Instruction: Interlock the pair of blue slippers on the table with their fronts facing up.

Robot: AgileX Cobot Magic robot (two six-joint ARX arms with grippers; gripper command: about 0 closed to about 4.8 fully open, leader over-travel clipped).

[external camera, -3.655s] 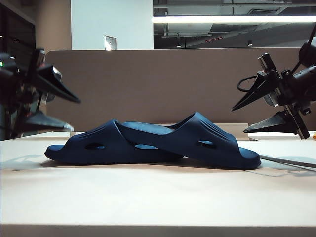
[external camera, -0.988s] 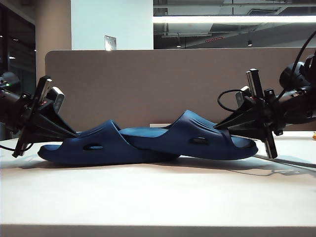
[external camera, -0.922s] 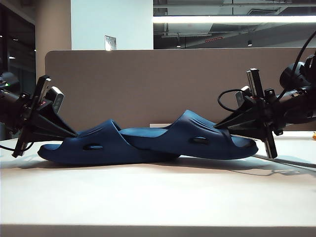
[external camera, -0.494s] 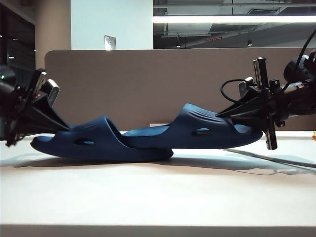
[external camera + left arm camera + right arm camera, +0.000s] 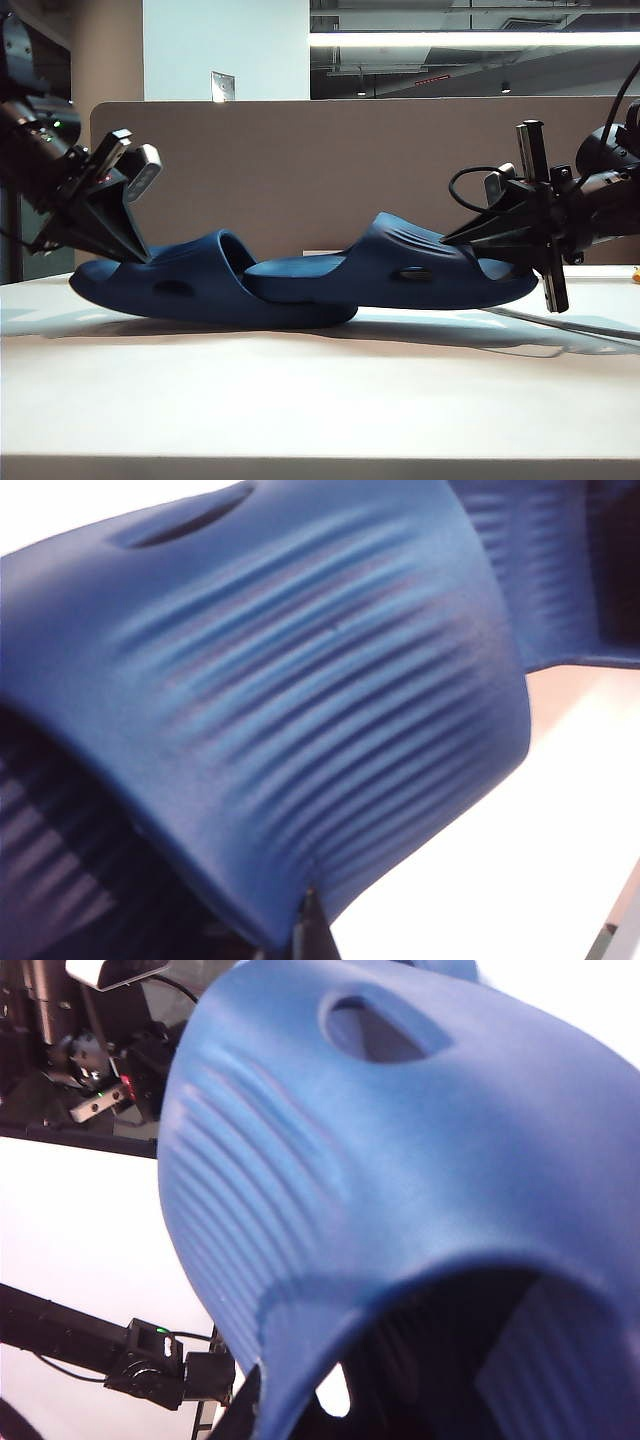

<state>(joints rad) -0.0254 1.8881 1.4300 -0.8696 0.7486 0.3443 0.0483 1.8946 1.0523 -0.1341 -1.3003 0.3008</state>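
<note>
Pair of blue slippers (image 5: 300,280), interlocked, on white table (image 5: 320,400). Left gripper (image 5: 135,255) clamped on left slipper's (image 5: 300,710) end; right gripper (image 5: 460,238) clamped on right slipper's (image 5: 400,1140) raised end; brown partition panel (image 5: 320,170) behind

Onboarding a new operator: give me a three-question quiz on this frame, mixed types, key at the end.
1. True or false: the left gripper is shut on the left slipper.
2. The right slipper's outer end is: A) flat on the table, B) raised by the right gripper, C) under the partition.
3. Fill in: the right slipper's inner end rests on the ___ slipper.

Key: 1 true; 2 B; 3 left.
</note>
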